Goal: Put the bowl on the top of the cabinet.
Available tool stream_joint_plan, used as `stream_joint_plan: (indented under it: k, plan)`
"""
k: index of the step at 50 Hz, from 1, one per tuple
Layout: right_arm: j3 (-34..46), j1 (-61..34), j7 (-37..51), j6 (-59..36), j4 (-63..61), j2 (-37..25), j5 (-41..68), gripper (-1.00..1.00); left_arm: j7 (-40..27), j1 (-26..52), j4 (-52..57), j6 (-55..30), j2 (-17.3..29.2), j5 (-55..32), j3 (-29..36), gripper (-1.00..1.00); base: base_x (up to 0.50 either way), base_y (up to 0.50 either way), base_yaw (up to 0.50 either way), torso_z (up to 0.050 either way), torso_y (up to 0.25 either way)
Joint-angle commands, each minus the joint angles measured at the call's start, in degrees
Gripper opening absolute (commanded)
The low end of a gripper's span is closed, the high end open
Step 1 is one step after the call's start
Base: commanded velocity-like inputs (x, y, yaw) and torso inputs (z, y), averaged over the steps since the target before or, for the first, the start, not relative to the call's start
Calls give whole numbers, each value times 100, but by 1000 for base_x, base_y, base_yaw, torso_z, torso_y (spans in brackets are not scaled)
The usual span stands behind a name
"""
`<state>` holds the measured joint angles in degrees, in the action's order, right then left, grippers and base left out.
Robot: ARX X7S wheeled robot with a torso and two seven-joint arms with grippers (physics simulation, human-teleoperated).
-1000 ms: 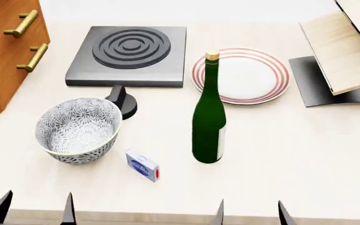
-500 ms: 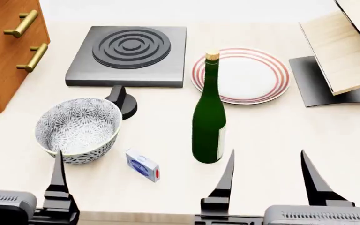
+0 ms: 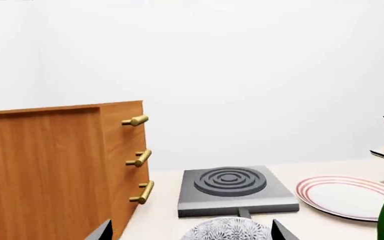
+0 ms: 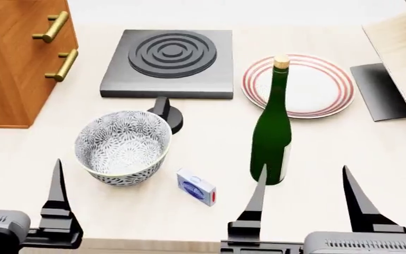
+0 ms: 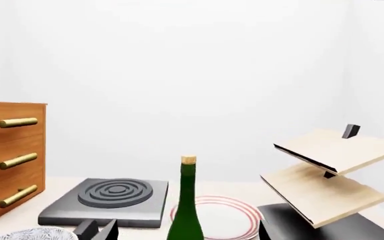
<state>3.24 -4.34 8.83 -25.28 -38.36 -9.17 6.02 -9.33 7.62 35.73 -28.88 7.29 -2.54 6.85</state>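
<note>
The deep round white bowl with the grey leaf pattern (image 4: pixel 124 147) was found upright on the pale table (image 4: pixel 372 153), near its front edge, not yet on the tall orange-brown wooden cabinet with brass bar handles (image 4: pixel 16 63), which stood at the far left with bare table between them. Just behind the bowl, the black knob (image 4: pixel 167 112) of the dark grey square hotplate (image 4: pixel 169 63) was seen; a small blue and white box (image 4: pixel 196 187) lay just beside it at the front right. The green glass bottle with a cork (image 4: pixel 272 127) stood well to the right, in front of the white plate with red rim rings (image 4: pixel 300 84).

The left gripper (image 4: pixel 16 185) was held wide open and empty at the front edge, left of the bowl; the right gripper (image 4: pixel 303 188) was also spread open, holding nothing, before the bottle.

Compared with half a second earlier, the whole scene was shifted to the right in the head view, and more of the cabinet was shown.
</note>
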Motion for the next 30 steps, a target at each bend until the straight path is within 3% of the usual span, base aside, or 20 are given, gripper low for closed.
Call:
stream_joint_plan:
  k: [1,6,30]
  plan:
    - [5,15,63,53,-20,-39,53,100,-70,20,92,-58,52,-89,17,100,0,0,0,0,0]
    - [15,-5,99,4,-29,-53,73,100,-78,9,162,-86,78,-143,27,100,0,56,0,0,0]
    - [124,2,229,22,-51,-150,70,100,-200,-5,201,-65,179,-253,81,100,0,500,0,0,0]
